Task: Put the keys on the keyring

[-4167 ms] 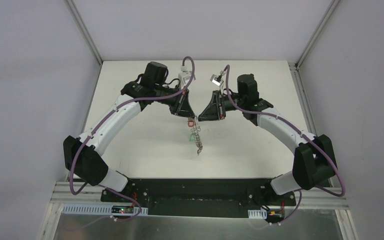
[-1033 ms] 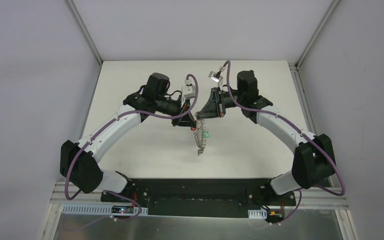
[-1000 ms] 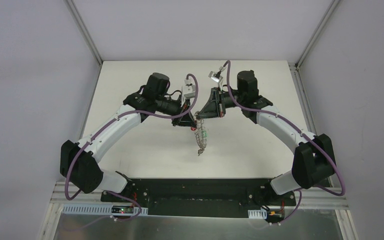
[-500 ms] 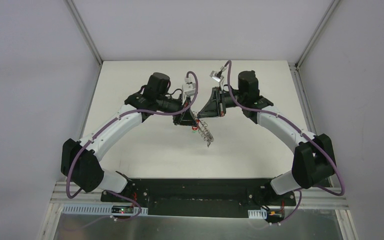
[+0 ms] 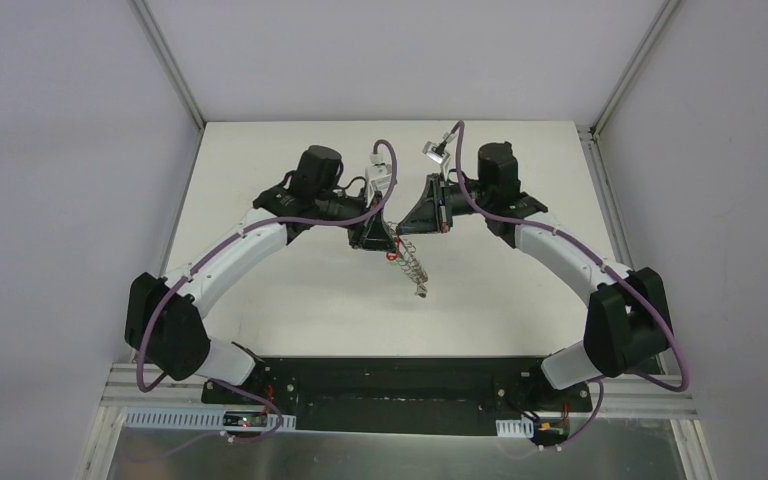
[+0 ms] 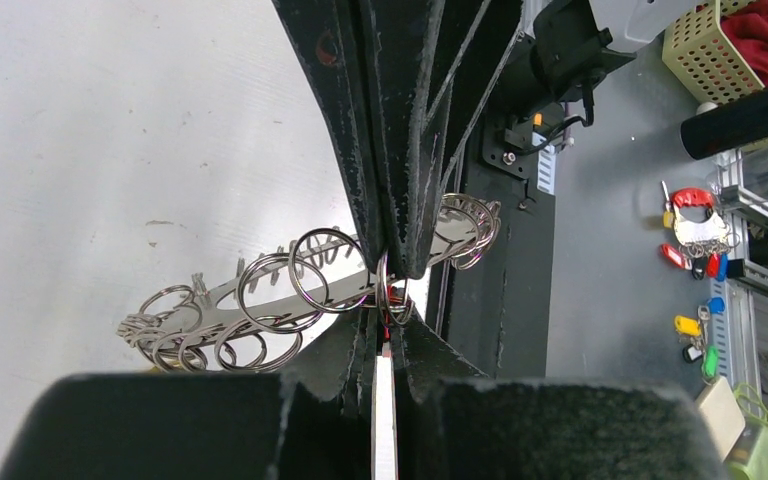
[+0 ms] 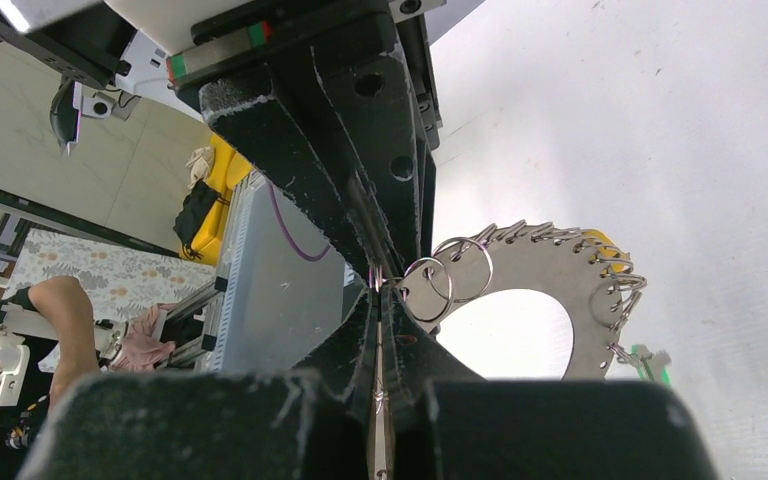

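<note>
Threading a key onto a loop looks like the step in hand. The left tool [image 6: 384, 335] is closed, and a red sliver between its pads is probably the red key [image 6: 387, 349], though too little shows to be sure. The right tool [image 7: 378, 300] is clamped fully shut on the rim of the keyring [image 7: 550, 275]. The two tools meet tip to tip at that same spot.

To do the step well, the right tool should hold the keyring rigid so that it cannot swing. The left tool should then work the key round a loop's split coil with small turns of the wrist, not a pull. With the tips so close together, any large move risks knocking the grip loose.

The top view alone shows the keyring hanging free below both tools, above the bench [image 5: 290, 290], as a thin strip slanting toward the arm bases. It hides the pinch itself. The left wrist view shows the wire loops [image 6: 325, 265] along the rim beside the tool's tips. The right wrist view shows the keyring's wide hole face-on and a green key [image 7: 650, 362] at the far rim, which neither of the other views shows.
</note>
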You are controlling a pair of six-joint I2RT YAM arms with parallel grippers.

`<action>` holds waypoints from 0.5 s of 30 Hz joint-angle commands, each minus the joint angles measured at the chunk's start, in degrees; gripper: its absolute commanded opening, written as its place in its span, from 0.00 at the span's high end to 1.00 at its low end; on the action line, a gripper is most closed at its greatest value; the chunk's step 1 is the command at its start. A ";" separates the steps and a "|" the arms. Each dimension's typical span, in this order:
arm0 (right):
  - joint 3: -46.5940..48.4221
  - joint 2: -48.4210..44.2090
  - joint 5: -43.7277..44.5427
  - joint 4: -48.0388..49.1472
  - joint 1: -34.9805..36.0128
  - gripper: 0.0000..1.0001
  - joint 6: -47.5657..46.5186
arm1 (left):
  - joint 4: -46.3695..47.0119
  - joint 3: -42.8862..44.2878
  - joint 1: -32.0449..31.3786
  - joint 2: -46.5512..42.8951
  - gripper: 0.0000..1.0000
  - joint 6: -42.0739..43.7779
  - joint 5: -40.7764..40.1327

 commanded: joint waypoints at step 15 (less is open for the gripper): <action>-1.64 -2.40 3.52 5.94 1.10 1.00 2.08 | 12.22 -3.28 -0.90 -0.90 1.00 -6.81 -2.21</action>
